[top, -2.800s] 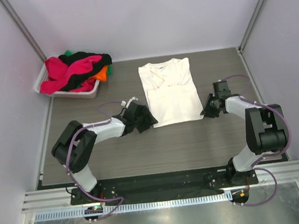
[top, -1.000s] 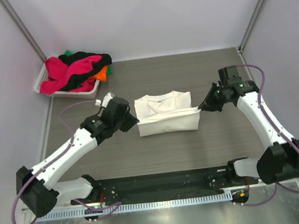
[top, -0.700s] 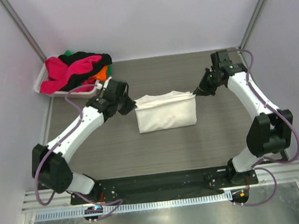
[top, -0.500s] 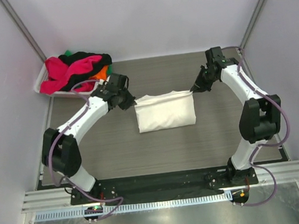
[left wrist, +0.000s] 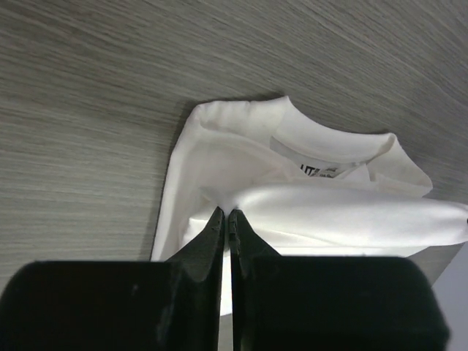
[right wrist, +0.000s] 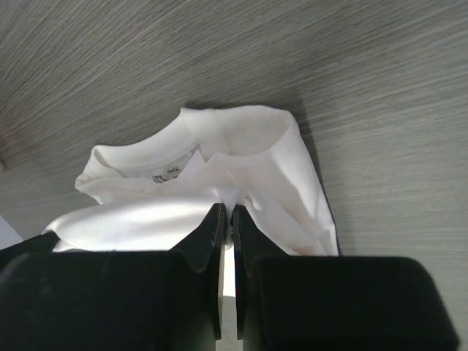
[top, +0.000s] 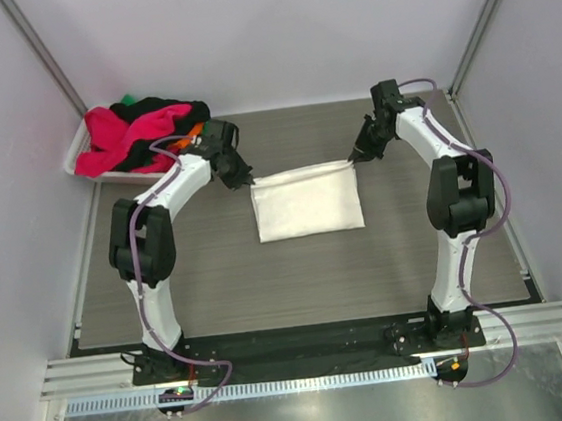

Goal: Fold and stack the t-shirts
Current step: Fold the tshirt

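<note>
Two robot arms stretch a folded layer of a white t-shirt taut at the middle of the desk. The left gripper and the right gripper are each pressed together on a far corner of the cloth. Both wrist views show the jaws pinching a thin fold just short of the collar.

The risk lies in the let-go. If one gripper frees its corner before the other, the top layer would likely land skewed or bunch up over the collar. The pinches are shallow, so a pull outward could slip the cloth free.

A pile of t-shirts in pink, black, orange and green waits in a bin at the far left corner. It sits just beside the left arm's forearm, which could snag it when swinging back.

Open desk lies in front of the shirt and to either side. The walls of the enclosure stand near behind both grippers.
</note>
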{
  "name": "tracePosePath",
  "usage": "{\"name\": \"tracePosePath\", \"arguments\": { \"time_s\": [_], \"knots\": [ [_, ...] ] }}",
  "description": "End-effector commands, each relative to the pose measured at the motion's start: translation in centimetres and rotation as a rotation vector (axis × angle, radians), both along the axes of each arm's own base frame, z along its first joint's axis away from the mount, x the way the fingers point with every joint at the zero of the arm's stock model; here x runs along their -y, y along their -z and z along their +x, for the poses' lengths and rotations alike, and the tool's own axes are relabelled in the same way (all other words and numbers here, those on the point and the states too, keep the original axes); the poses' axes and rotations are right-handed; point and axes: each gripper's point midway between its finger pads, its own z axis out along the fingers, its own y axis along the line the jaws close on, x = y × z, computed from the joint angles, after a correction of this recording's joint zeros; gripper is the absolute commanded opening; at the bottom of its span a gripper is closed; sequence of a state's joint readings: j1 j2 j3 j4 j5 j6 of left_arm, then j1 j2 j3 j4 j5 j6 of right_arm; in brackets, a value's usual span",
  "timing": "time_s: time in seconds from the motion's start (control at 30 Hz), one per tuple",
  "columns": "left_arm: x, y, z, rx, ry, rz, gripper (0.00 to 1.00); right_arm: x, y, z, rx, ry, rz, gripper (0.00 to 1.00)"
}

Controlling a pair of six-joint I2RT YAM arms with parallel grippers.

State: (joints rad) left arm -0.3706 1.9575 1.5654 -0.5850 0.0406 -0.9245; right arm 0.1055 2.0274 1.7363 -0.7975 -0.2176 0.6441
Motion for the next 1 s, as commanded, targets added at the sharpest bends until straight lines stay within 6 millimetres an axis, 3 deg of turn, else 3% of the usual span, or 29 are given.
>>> {"name": "tracePosePath", "arguments": {
  "time_s": [0.0, 0.03, 0.07, 0.1, 0.13, 0.17, 0.2, 0.27, 0.37, 0.47, 0.5, 0.53, 0.57, 0.6, 0.63, 0.67, 0.7, 0.77, 0.8, 0.97],
  "knots": [
    [-3.9, 1.0, 1.1, -0.034, -0.025, 0.109, 0.05, 3.3, 0.0, 2.6, 0.059, 0.056, -0.122, 0.01],
    [-4.1, 1.8, 1.3, -0.057, -0.029, 0.113, 0.06, 3.1, -0.2, 3.1, 0.071, 0.056, -0.116, 0.01],
    [-4.2, 1.9, 1.6, -0.061, -0.031, 0.109, 0.13, 3.0, 0.6, 3.5, 0.060, 0.051, -0.115, 0.06],
    [-4.2, 1.4, 2.1, -0.055, -0.032, 0.104, 0.23, 2.8, 0.7, 4.0, 0.065, 0.042, -0.107, 0.30],
    [-4.9, 1.6, 2.7, -0.057, -0.046, 0.104, 0.37, 2.6, -0.3, 5.1, 0.099, 0.040, -0.105, 0.39],
    [-4.4, 1.3, 2.8, -0.059, -0.027, 0.074, 0.63, 2.6, 0.5, 5.3, 0.076, 0.038, -0.111, 0.46],
    [-4.4, -0.4, 3.8, -0.028, -0.016, 0.068, 0.73, 2.8, -1.3, 6.6, 0.123, 0.045, -0.114, 0.59],
    [-4.9, -2.2, 4.4, -0.012, -0.012, 0.095, 0.84, 2.8, -2.6, 6.9, 0.130, 0.047, -0.120, 0.66],
    [-5.5, -6.6, 4.1, 0.046, -0.021, 0.120, 0.85, 2.3, -6.6, 7.1, 0.229, 0.020, -0.119, 0.77],
    [-4.7, -8.9, 2.3, 0.119, -0.013, 0.110, 0.83, 1.1, -9.2, 5.0, 0.276, -0.025, -0.115, 0.79],
    [-4.3, -8.9, 1.5, 0.121, -0.001, 0.098, 0.82, 0.6, -7.4, 3.4, 0.231, -0.042, -0.114, 0.78],
    [-3.6, -9.0, 0.8, 0.126, 0.019, 0.084, 0.82, -0.8, -9.4, 1.9, 0.271, -0.070, -0.097, 0.78],
    [-2.5, -8.4, -0.4, 0.129, 0.042, 0.064, 0.80, -2.1, -9.6, 1.3, 0.300, -0.100, -0.062, 0.77],
    [-1.3, -8.2, -1.3, 0.125, 0.079, 0.027, 0.79, -2.9, -7.1, -0.8, 0.241, -0.126, -0.051, 0.75],
    [-0.4, -7.9, -1.8, 0.130, 0.102, 0.006, 0.78, -3.9, -7.9, -2.1, 0.259, -0.143, -0.024, 0.75],
    [0.4, -6.3, -2.7, 0.120, 0.122, -0.008, 0.75, -5.5, -7.5, -3.2, 0.255, -0.183, 0.013, 0.69],
    [2.0, -6.3, -3.5, 0.138, 0.156, -0.039, 0.75, -5.9, -5.0, -5.2, 0.191, -0.195, 0.027, 0.66],
    [4.1, -5.1, -4.9, 0.125, 0.208, -0.098, 0.73, -6.9, -4.5, -6.5, 0.195, -0.211, 0.077, 0.59],
    [5.1, -4.2, -5.3, 0.125, 0.219, -0.131, 0.73, -6.9, -2.1, -8.3, 0.137, -0.222, 0.093, 0.54],
    [9.2, -0.7, -6.9, 0.074, 0.292, -0.210, 0.69, -6.1, 2.6, -10.6, 0.058, -0.246, 0.062, 0.45]
  ]
}}
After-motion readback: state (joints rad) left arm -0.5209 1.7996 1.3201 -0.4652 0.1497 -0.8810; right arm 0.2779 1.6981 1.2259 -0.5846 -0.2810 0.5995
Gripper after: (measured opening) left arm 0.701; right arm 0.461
